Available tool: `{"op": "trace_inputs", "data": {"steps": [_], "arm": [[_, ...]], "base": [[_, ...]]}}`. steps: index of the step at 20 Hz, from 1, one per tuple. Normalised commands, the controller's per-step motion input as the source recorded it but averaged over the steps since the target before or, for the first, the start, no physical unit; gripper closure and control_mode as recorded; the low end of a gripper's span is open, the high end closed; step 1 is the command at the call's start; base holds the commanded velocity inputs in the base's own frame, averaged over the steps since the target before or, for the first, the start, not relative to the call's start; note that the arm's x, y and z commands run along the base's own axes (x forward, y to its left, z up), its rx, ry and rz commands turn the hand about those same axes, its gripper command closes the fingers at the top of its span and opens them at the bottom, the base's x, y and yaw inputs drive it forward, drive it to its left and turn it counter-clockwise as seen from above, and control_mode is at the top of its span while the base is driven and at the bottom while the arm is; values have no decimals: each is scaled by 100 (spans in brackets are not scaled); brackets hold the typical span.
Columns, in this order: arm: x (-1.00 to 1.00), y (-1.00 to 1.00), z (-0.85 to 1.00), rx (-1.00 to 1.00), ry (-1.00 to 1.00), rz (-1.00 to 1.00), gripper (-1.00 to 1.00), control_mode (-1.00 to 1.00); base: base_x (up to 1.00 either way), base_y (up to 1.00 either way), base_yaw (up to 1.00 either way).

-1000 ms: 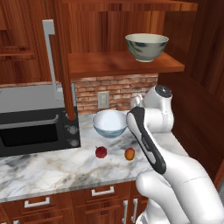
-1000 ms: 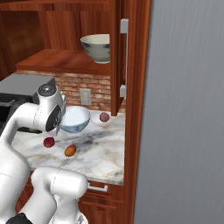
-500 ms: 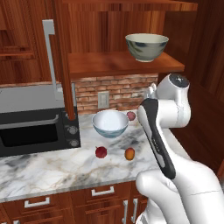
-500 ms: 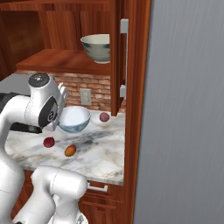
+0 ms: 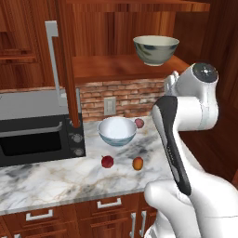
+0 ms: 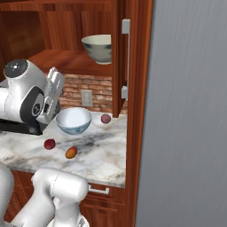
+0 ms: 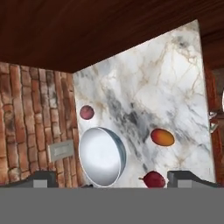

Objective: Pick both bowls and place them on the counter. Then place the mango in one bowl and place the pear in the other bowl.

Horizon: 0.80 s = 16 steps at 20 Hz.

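I've got the gripper (image 6: 56,84) raised above the counter (image 5: 56,179), up near shelf height, fingers spread wide w/ nothing between them — not touching any item. In the hand view the two finger tips sit far apart at the bottom edge, looking down at the counter.

White patterned bowl (image 5: 117,131) stands upright on the counter, just right of the microwave (image 5: 37,132), in front of the brick wall (image 5: 125,97). Grey-green bowl (image 5: 155,50) is up on the wooden shelf (image 5: 116,67) inside the open cabinet, upright, well above the counter.

Mango (image 5: 137,163) lies on the counter in front of the white bowl, slightly to its right, not touching it. Pear (image 5: 107,161) sits left of the mango, near it but apart, also in front of the bowl. Paler pinkish fruit (image 5: 139,122) is behind-right of the white bowl, close to the wall — can't tell if it touches the bowl.

Both bowls look empty as far as I can see; the grey-green one's inside is only partly visible.
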Motion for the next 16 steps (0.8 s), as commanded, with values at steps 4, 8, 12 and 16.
{"op": "trace_inputs", "data": {"steps": [4,8,12,16], "arm": [[-28,-7,59,-15,-25,-9,-100,-100],[-8,-11,63,-13,-19,-14,-100,-100],[0,-16,64,-4,-12,-13,-100,-100],[4,-14,35,-3,-10,-3,-100,-100]], "base": [[0,0,0],[0,0,0],[0,0,0],[0,0,0]]}}
